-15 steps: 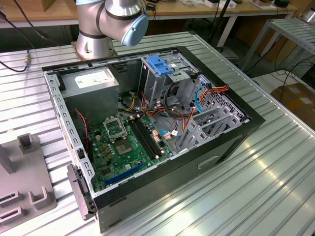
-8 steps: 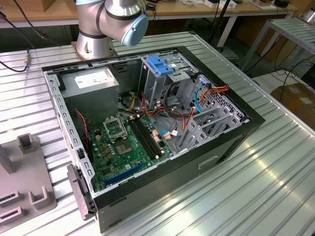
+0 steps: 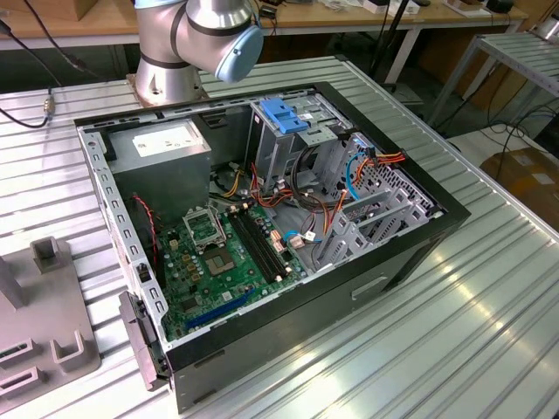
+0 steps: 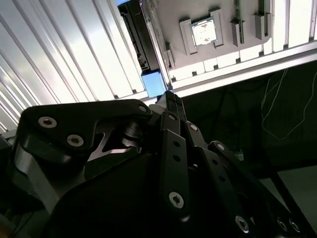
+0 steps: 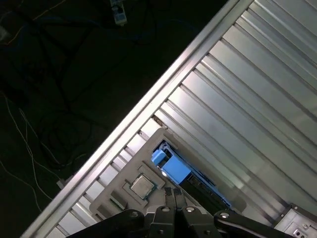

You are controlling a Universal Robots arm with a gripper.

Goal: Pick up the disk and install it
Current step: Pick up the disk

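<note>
The gripper (image 5: 173,196) hangs over the grey fixture plate (image 5: 124,173), which lies on the ribbed metal table (image 5: 257,99). In both wrist views its two black fingers (image 5: 168,192) stand close together at the tips, so the claw is narrow and holds nothing.

The disk (image 5: 171,166) sits in a slot of the fixture plate, along the plate's edge that faces the wide part of the table. Its bright blue end tab is the part nearest to the fingertips, and the dark body runs away from it between the blue rails. The fingertips are well above this blue tab and do not touch it. A small square processor chip (image 5: 142,186) rests in its own pocket of the same plate, near the disk but apart from it.

In the exterior view the open computer case (image 3: 410,244) stands on the table to the exterior view's right of the fixture plate, with a green board inside, and the base of the arm (image 3: 201,35) rises behind the case.
</note>
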